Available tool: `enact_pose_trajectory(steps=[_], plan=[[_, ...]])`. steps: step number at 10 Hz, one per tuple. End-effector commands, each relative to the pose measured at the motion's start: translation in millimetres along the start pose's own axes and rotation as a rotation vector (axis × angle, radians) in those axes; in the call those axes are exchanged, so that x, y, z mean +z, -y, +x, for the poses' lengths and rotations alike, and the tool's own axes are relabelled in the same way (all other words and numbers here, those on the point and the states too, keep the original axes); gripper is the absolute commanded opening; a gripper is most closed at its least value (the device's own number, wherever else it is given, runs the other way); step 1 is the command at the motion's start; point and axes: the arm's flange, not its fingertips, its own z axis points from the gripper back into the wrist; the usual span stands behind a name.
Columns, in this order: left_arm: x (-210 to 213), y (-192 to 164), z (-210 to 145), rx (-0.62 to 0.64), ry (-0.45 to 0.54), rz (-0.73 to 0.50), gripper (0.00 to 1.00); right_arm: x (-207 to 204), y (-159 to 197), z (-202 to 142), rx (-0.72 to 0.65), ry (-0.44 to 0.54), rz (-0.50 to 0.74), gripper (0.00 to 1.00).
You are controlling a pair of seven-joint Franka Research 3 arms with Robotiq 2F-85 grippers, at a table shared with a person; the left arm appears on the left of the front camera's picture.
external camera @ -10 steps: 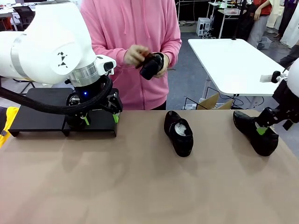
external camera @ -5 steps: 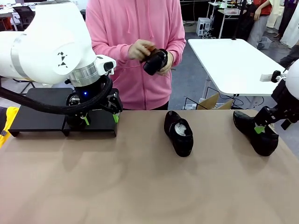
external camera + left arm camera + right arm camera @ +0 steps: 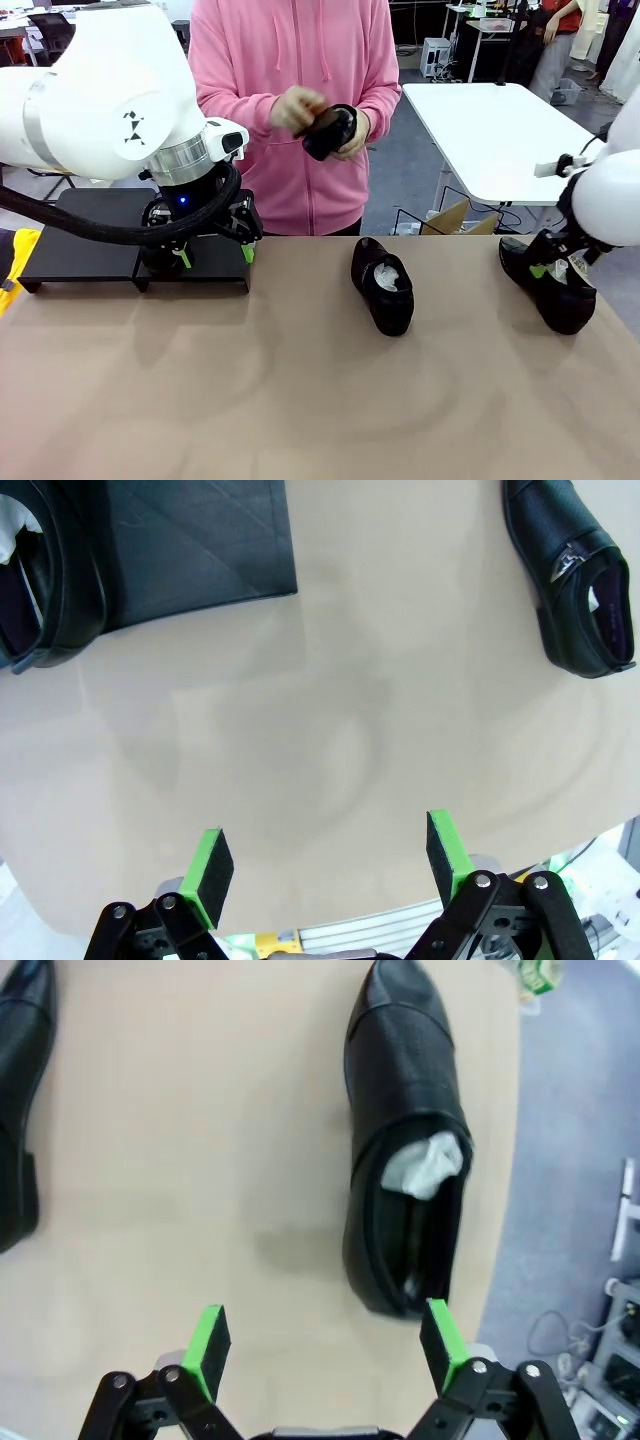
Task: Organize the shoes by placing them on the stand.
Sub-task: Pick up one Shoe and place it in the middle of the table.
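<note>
The stand sits at the table's far left. One shoe rests on the stand, stuffed with white paper. My left gripper hovers open at the stand's right end, its fingers empty over bare table. A second shoe lies mid-table, also seen as the shoe at the upper right of the left wrist view. A third shoe lies at the right. My right gripper hangs open just above that shoe. The person holds a fourth shoe in both hands.
The person in a pink hoodie stands at the far edge, behind the middle. A white table stands behind at the right. The brown tabletop is open in front. The table's right edge runs close to the right shoe.
My right arm has swung left over the right shoe. The person has shifted the held shoe slightly in their hands. My left arm has stayed still.
</note>
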Motion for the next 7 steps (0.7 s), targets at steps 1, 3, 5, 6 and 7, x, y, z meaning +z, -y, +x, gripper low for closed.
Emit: enact_pose_trajectory(steps=[1,3,5,6,7], plan=[[1,-1,0,0.001,0.000,-0.003,1.00,-33,4,30,-0.021,-0.021,-0.019,1.00],[1,-1,0,0.001,0.000,-0.003,1.00,-46,8,35,-0.034,0.008,-0.030,1.00],[1,-1,0,0.001,0.000,-0.003,1.00,-57,14,38,-0.057,-0.003,-0.012,1.00],[1,-1,0,0.001,0.000,-0.003,1.00,-64,15,40,-0.059,-0.014,-0.001,1.00],[1,-1,0,0.001,0.000,-0.003,1.00,-74,18,43,-0.051,-0.032,0.007,1.00]])
